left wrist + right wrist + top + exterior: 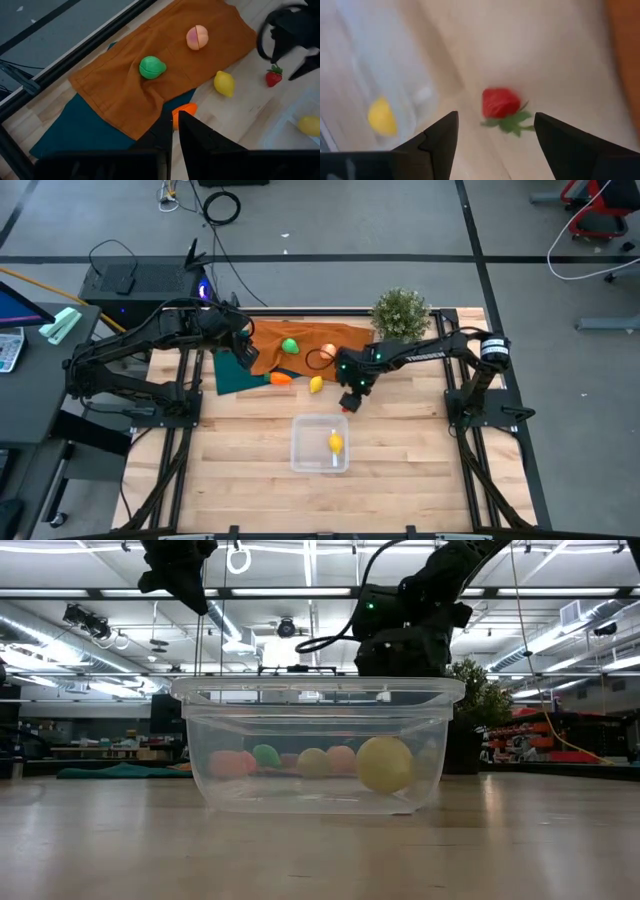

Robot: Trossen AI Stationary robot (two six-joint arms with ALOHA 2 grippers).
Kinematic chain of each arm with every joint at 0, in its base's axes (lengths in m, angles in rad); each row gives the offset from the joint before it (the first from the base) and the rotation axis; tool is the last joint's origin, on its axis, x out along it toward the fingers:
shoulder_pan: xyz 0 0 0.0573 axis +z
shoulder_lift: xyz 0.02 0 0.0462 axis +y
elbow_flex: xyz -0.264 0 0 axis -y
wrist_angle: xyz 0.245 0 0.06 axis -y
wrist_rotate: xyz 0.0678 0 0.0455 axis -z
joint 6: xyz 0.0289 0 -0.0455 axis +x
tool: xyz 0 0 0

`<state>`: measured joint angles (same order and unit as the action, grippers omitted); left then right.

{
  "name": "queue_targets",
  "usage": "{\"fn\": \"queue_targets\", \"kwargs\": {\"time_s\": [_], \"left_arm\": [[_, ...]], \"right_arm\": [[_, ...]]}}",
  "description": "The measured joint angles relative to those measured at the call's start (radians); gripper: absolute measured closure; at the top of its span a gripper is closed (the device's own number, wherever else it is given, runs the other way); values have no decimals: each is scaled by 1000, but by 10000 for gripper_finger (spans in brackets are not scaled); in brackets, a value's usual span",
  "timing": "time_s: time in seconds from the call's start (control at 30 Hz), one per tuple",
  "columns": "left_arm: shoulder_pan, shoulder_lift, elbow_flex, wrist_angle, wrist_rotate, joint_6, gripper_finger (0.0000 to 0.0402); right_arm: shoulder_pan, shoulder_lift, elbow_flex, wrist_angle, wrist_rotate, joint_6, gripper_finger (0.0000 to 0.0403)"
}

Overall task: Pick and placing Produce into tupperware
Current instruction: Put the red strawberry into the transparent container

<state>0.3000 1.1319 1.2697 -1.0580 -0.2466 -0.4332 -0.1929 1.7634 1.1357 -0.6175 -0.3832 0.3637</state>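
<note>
The clear tupperware sits on the wooden table near its near edge, with one yellow lemon inside. My right gripper hangs open above the red strawberry, a finger on either side, touching nothing. In the high view this gripper covers the strawberry. The green round one and the apple lie on the orange cloth. The carrot and the second lemon lie by the cloth's near edge. My left gripper is shut and raised above the carrot.
An orange cloth overlaps a teal cloth at the table's far side. A bushy potted plant stands at the far edge behind my right arm. A black cable loop hangs from my right arm. Bare wood surrounds the tupperware.
</note>
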Motion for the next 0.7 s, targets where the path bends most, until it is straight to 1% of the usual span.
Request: {"fn": "queue_targets", "kwargs": {"time_s": [0.17,0.23,0.4,0.5,0.57,0.7], "left_arm": [[0,0,0,0,0,0,371],[0,0,0,0,0,0,371],[0,0,0,0,0,1,365],[0,0,0,0,0,2,362],[0,0,0,0,0,1,361],[0,0,0,0,0,1,365]], "right_arm": [[26,0,20,-70,26,-241,176],[35,0,29,-88,68,-334,176],[52,0,62,-107,239,-547,176],[54,0,85,-106,277,-668,176],[54,0,87,-108,277,-709,176],[62,0,87,-139,257,-718,176]]}}
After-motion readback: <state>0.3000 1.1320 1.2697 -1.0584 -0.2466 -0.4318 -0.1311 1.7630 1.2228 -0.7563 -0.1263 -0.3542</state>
